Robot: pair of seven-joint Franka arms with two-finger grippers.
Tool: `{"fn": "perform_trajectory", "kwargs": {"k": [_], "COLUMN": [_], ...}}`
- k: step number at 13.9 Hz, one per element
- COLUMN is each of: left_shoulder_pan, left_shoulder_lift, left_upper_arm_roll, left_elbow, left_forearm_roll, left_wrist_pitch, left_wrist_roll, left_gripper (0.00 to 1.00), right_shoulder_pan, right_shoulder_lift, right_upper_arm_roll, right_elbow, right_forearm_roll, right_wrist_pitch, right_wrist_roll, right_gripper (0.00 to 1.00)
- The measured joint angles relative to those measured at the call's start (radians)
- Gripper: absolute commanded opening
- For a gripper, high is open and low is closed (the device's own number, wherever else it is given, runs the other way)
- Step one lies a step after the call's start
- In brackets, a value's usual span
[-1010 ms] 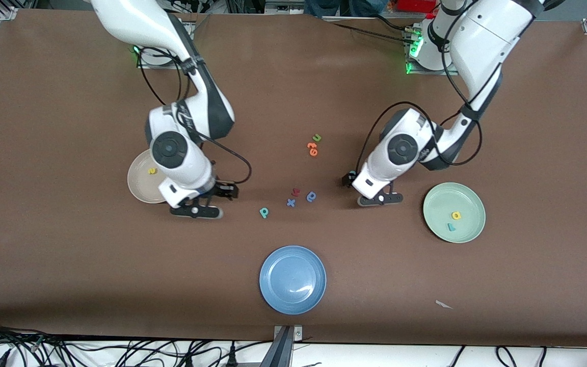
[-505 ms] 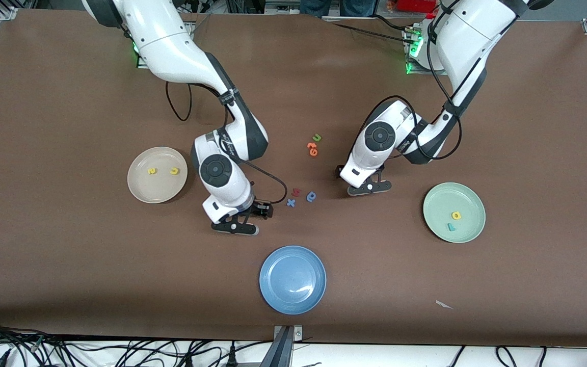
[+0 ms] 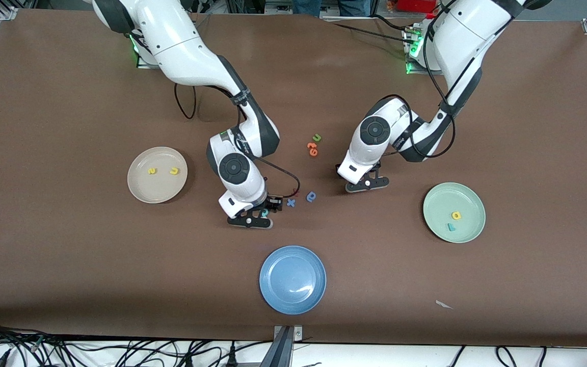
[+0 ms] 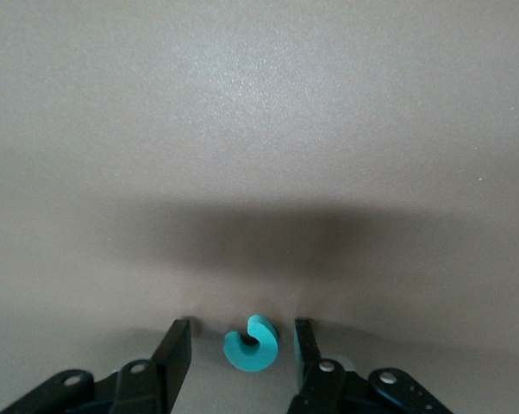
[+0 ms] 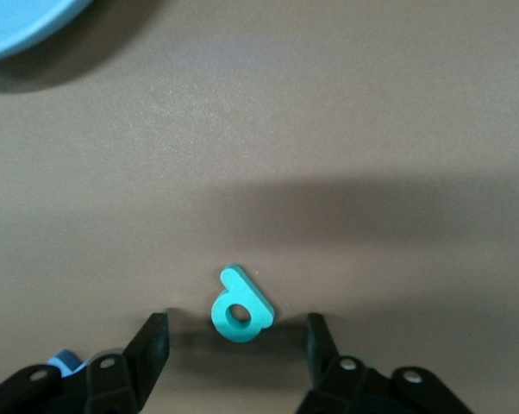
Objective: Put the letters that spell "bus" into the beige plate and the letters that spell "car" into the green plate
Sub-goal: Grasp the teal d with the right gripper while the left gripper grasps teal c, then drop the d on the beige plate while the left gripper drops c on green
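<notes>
Front: in 1 second the right gripper (image 3: 258,216) has left the beige plate (image 3: 143,191) for the loose letters, and the left gripper (image 3: 366,182) has shifted slightly.
Left wrist: narrowing fingers straddle the teal "c" (image 4: 253,343), not touching it.
Right wrist: wide-set fingers flank the teal "b" (image 5: 240,304), which lies on the table.

High front camera faces both arms (wrist cameras look down, close)

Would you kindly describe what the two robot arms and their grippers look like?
Both arms are glossy white with dark grey joint bands and a round dark cap on each wrist. Loose black cables loop beside the forearms. The left gripper and right gripper have black fingers with small silver screws. Green lights glow at both bases.
</notes>
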Motion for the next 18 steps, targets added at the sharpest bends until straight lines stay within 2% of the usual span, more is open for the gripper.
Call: {"fn": "perform_trajectory", "kwargs": {"k": [1,4,5,13,18], "left_shoulder_pan": [-0.002,-0.009,-0.013,-0.015,0.004], "left_shoulder_lift": [0.0,0.0,0.0,0.0,-0.006], "left_upper_arm_roll": [0.0,0.0,0.0,0.002,0.016], "left_elbow": [0.0,0.0,0.0,-0.001,0.015], "left_forearm_roll": [0.0,0.0,0.0,0.011,0.016], "left_wrist_pitch": [0.0,0.0,0.0,0.001,-0.013], "left_wrist_roll": [-0.003,-0.02,-0.024,-0.026,0.015], "left_gripper": [0.43,0.34,0.32,0.18,0.15], "right_shoulder_pan": [0.0,0.0,0.001,0.003,-0.005], "right_shoulder_lift": [0.0,0.0,0.0,-0.008,-0.111], "right_upper_arm_roll": [-0.001,-0.003,-0.003,-0.018,-0.154], "right_elbow": [0.001,0.001,0.001,0.02,0.025], "right_forearm_roll": [-0.006,-0.037,-0.038,-0.068,-0.073], "right_wrist_pitch": [0.0,-0.001,-0.001,-0.016,-0.293], "right_wrist_roll": [0.0,0.0,0.0,-0.001,-0.101], "right_gripper": [0.61,0.2,0.16,0.16,0.16]}}
